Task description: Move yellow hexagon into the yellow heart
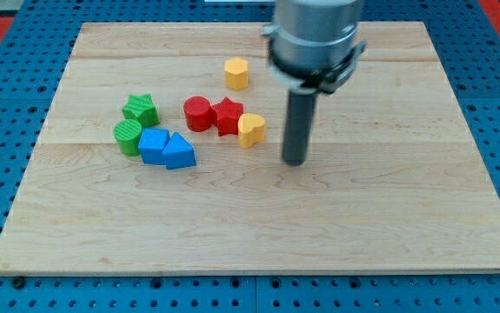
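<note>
The yellow hexagon [236, 73] sits toward the view's top centre of the wooden board [258, 230]. The yellow heart [250, 129] lies below it, touching the right side of the red star [227, 116]. My tip [294, 161] is down on the board to the right of the yellow heart and a little below it, with a small gap between them. The hexagon and the heart are apart, roughly a block's width of bare wood between them.
A red cylinder [198, 114] touches the red star's left side. At the view's left stand a green star [140, 110], a green cylinder [128, 137], a blue block [153, 146] and a blue triangle [178, 151], all clustered. The blue pegboard surrounds the board.
</note>
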